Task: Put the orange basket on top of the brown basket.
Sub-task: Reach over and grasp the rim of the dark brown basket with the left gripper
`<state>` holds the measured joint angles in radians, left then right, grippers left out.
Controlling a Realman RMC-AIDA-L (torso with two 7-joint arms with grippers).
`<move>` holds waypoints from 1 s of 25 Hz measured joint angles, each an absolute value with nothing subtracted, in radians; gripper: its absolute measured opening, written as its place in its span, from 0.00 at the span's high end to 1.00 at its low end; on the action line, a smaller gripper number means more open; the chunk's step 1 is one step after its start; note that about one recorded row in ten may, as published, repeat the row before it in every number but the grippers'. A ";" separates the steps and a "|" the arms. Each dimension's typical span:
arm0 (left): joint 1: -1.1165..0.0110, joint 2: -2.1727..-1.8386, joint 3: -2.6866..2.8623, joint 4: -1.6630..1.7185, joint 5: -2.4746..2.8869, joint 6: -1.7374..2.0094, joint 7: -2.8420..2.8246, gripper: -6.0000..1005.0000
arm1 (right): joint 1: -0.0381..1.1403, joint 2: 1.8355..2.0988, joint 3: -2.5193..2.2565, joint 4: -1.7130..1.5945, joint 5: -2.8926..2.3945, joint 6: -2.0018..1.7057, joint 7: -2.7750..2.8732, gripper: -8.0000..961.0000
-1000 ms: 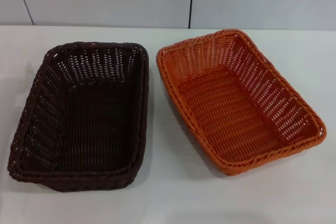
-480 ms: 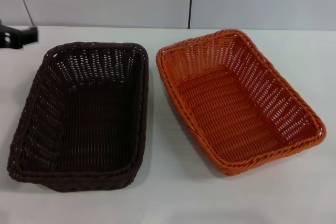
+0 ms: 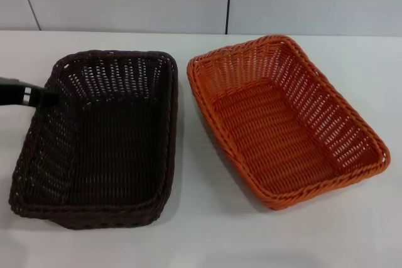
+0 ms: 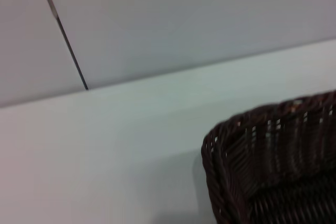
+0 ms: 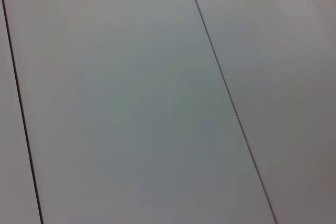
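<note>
2 baskets sit side by side, orange basket (image 3: 286,123) unlifted beside brown basket (image 3: 100,139); left gripper (image 3: 28,94), finger state unclear, at the brown one's left-edge rim.

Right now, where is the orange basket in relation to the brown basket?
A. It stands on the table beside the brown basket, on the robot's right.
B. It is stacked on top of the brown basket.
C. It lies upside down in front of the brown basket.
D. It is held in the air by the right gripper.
A: the orange basket rests upright on the table to the right of the brown basket, a gap of bare table between them; only the left gripper shows, at the brown basket's left rim.
</note>
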<state>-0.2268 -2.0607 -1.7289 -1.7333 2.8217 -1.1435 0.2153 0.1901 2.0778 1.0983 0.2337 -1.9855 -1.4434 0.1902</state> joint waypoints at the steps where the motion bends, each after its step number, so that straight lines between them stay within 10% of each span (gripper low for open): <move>1: -0.227 -2.061 -1.729 -1.733 2.822 -1.144 0.215 0.21 | 0.190 2.078 1.095 0.233 -1.986 -1.443 0.190 0.42; 25: -0.343 -2.062 -1.696 -1.476 2.855 -1.127 0.208 0.22 | 0.194 2.077 1.078 0.225 -1.985 -1.431 0.190 0.41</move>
<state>-0.3430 -2.0616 -1.6956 -1.4760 2.8553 -1.1274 0.2084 0.1941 2.0770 1.0783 0.2254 -1.9849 -1.4313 0.1902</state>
